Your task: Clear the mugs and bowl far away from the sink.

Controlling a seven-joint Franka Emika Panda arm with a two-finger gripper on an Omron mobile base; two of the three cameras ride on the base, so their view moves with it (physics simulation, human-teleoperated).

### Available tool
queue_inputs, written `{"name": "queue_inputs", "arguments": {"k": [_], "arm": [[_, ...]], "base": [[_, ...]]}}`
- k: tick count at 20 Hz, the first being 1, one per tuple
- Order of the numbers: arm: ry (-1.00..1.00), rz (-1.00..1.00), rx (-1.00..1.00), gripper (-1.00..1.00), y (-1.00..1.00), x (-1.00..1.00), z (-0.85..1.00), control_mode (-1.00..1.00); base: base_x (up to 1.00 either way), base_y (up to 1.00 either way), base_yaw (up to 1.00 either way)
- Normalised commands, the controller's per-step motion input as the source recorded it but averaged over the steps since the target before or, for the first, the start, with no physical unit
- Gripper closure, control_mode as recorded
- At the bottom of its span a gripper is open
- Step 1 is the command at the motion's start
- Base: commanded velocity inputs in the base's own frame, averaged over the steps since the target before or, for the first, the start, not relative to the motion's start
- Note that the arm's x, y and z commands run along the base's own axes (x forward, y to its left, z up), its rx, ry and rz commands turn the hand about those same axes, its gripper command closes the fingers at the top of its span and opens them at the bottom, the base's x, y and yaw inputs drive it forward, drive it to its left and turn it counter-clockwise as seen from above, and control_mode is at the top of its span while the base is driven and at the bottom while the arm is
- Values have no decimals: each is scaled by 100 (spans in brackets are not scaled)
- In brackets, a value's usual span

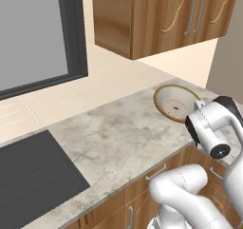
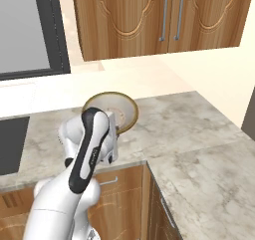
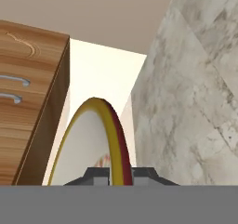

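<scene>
Bowl point(image 1: 174, 103) rim is pinched in my claw point(image 3: 118, 174), tilted near the bench's point(image 1: 118, 138) back edge; next, setting it down flat.

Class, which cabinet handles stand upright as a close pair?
The two steel handles on the wall cabinet above the counter. The drawer handle below the counter's edge lies level and alone.

Marble-look counter point(image 1: 118, 133), seemingly smooth; wood-grain cabinets point(image 2: 149, 20).

Arm point(image 1: 209, 133) bent forward at elbow, wrist rolled sideways; gripper point(image 3: 120, 174) clamped tight on bowl point(image 3: 93, 139) rim.
</scene>
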Motion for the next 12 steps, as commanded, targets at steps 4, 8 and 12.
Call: {"name": "queue_inputs", "arguments": {"k": [4, 8, 12], "arm": [[21, -7, 0, 100, 0, -40, 23, -100], [24, -11, 0, 100, 0, -24, 23, -100], [19, -15, -1, 100, 0, -2, 9, -100]], "base": [[0, 0, 0], [0, 0, 0], [0, 0, 0]]}}
